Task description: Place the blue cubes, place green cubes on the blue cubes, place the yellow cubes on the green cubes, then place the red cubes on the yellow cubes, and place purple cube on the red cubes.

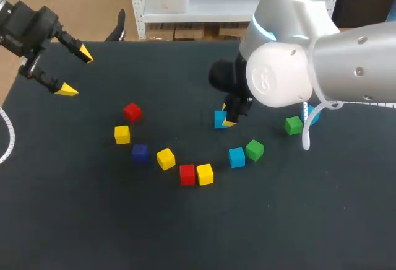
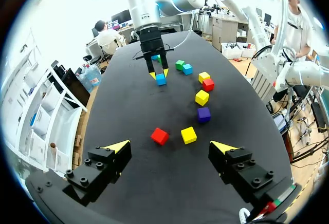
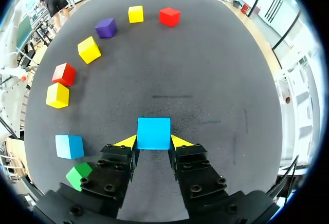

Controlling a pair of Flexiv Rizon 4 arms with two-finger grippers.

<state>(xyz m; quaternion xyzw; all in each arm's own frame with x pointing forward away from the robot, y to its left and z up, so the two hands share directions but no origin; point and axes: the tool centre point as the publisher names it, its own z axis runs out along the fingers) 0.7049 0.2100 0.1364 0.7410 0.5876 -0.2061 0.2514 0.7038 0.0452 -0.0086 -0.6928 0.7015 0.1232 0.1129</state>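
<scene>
My right gripper [image 1: 226,120] is shut on a blue cube [image 1: 219,119] near the table's middle. In the right wrist view its yellow tips press the blue cube [image 3: 153,133] from both sides, low at the black table; I cannot tell whether the cube rests on it. A second blue cube [image 1: 236,157] and a green cube [image 1: 254,150] lie just in front. Another green cube [image 1: 293,125] sits to the right, beside a blue cube [image 1: 311,117] half hidden under my right arm. My left gripper [image 1: 75,72] hangs open and empty at the far left.
An arc of loose cubes lies left of the held one: red [image 1: 132,111], yellow [image 1: 122,134], purple [image 1: 140,153], yellow [image 1: 165,158], red [image 1: 187,174], yellow [image 1: 205,174]. A white cable [image 1: 305,135] dangles from my right arm.
</scene>
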